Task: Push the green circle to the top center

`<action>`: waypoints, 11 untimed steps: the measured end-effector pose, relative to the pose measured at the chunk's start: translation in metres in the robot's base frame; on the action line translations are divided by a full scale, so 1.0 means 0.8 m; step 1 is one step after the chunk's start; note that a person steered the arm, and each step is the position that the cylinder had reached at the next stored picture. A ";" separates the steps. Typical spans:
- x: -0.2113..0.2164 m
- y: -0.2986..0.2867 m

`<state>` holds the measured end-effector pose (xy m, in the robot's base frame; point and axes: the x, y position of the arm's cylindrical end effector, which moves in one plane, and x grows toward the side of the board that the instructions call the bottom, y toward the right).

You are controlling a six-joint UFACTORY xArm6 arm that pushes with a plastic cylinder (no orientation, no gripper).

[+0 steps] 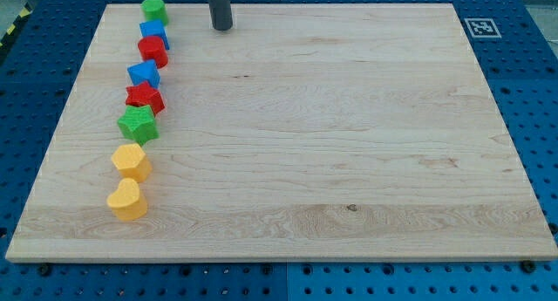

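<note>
Blocks line the wooden board's (349, 161) left edge, a blue block (154, 32) touching the green circle (154, 10) at top left; my tip (222, 27), bare and grasping nothing, stands well right.

Arm visible only as rod (221, 6): straight, cylindrical, dark grey to black, matte, faint lighter sheen down one side. No cables, screws or markings seen on it. My tip (222, 28): blunt, rounded end, same dark colour, approx. same width as shaft.
</note>
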<state>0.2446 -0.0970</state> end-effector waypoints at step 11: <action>-0.065 -0.259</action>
<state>0.1929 -0.3045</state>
